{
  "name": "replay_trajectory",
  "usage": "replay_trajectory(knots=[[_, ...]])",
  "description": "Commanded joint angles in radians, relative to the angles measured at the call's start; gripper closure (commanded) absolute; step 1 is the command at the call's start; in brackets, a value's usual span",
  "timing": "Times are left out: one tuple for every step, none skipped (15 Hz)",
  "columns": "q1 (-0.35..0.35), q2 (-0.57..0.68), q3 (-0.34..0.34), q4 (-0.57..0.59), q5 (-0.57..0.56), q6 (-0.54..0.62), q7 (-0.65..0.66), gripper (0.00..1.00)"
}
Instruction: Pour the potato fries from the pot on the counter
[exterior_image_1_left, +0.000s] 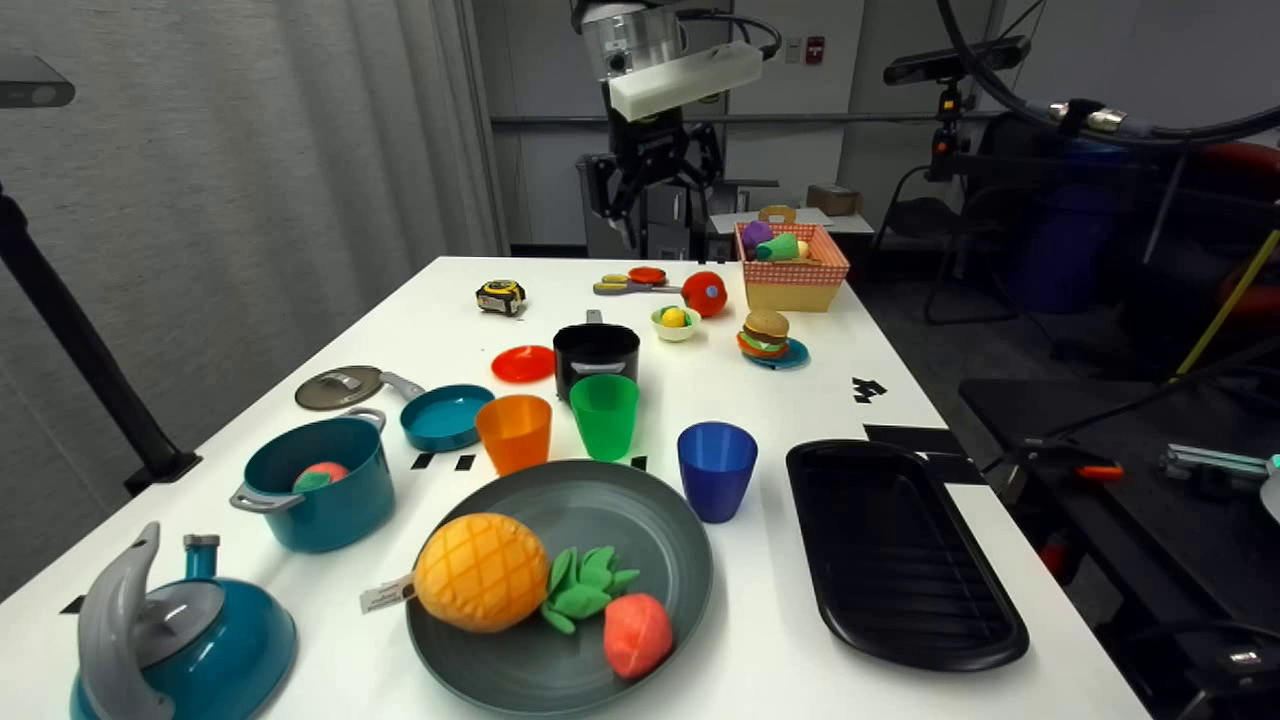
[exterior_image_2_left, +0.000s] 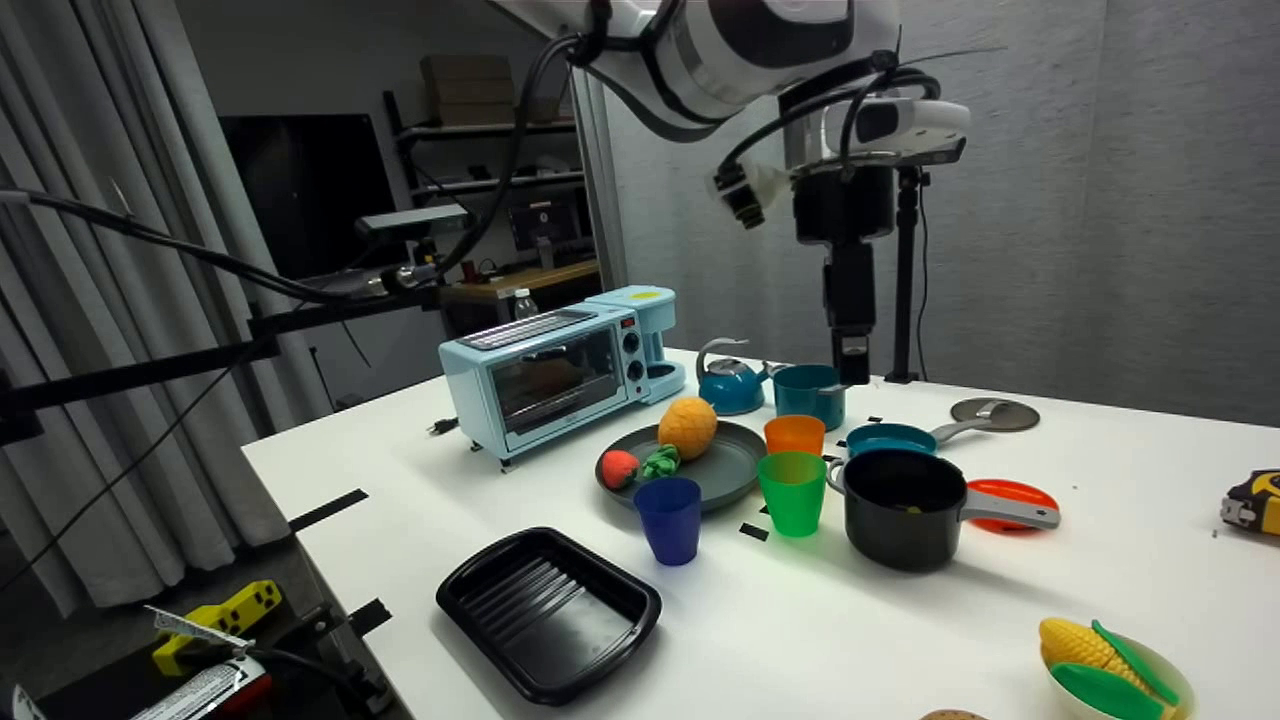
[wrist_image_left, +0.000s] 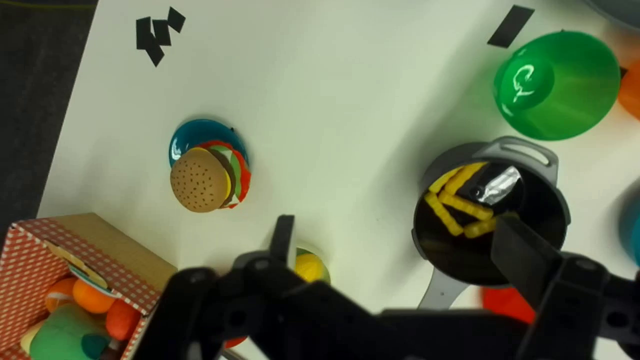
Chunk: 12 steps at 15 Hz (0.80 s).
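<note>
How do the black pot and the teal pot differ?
The black pot has one long handle and a loop; the teal pot has two loops. The black pot holds yellow fries, the teal pot a pink-and-green toy. Both are round, upright and lidless on the counter.

The arm (exterior_image_2_left: 700, 60) reaches out over the counter (exterior_image_2_left: 780, 630), its wrist (exterior_image_2_left: 815, 142) turned downward; beneath it the gripper (wrist_image_left: 397, 240) hangs well above the counter, fingers (wrist_image_left: 522, 260) pointing down and spread wide apart.
</note>
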Motion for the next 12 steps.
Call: replay_trajectory(knots=[[-0.013, 0.144, -0.023, 0.202, 0.029, -0.044, 0.072, 0.00], [-0.016, 0.164, -0.026, 0.232, 0.034, -0.046, 0.085, 0.00], [-0.020, 0.178, -0.026, 0.255, 0.044, -0.053, 0.101, 0.00], [-0.024, 0.185, -0.024, 0.274, 0.055, -0.063, 0.113, 0.00], [-0.011, 0.137, -0.025, 0.179, 0.025, -0.012, 0.083, 0.00], [-0.011, 0.147, -0.025, 0.191, 0.026, -0.014, 0.086, 0.00], [-0.011, 0.148, -0.025, 0.188, 0.026, -0.014, 0.086, 0.00], [-0.010, 0.147, -0.025, 0.187, 0.026, -0.014, 0.086, 0.00], [-0.010, 0.147, -0.025, 0.187, 0.026, -0.014, 0.086, 0.00], [-0.010, 0.147, -0.025, 0.187, 0.026, -0.014, 0.086, 0.00], [-0.003, 0.141, -0.022, 0.168, 0.024, -0.008, 0.086, 0.00], [0.003, 0.144, -0.024, 0.162, 0.024, -0.007, 0.105, 0.00]])
